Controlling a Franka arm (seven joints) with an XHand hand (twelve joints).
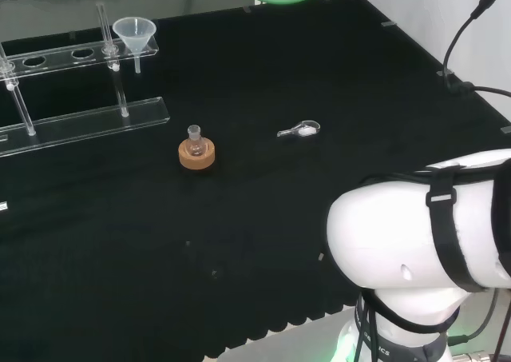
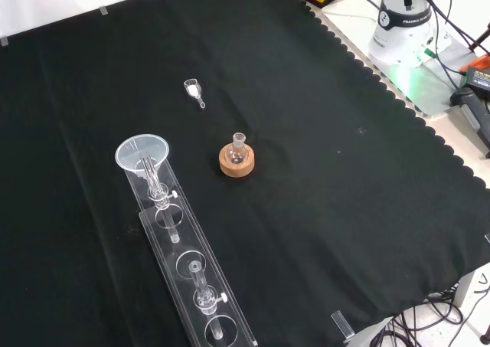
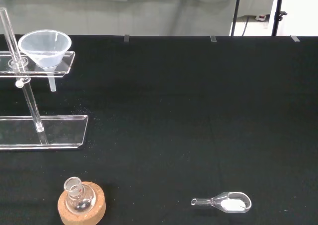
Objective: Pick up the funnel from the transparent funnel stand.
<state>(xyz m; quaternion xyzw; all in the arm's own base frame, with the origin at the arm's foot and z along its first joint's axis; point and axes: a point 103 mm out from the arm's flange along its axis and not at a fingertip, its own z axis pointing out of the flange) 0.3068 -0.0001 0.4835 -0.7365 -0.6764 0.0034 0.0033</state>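
Head view: funnel [image 1: 134, 33] seated in end hole of transparent funnel stand [image 1: 88, 122], far left of cloth, stem hanging free below upper shelf. Flask on cork ring [image 1: 196, 154] nearby; small scoop [image 1: 300, 129] apart. Hand state: cannot tell. Advice: approach from above, pinch cone rim, lift straight up, avoid upright rods.

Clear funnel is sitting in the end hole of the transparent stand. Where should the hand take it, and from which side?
Probably by the wide cone rim of the clear plastic funnel, coming from above. Its stem hangs through the top shelf of the transparent funnel stand, so it must lift straight up; an upright rod stands close beside it.
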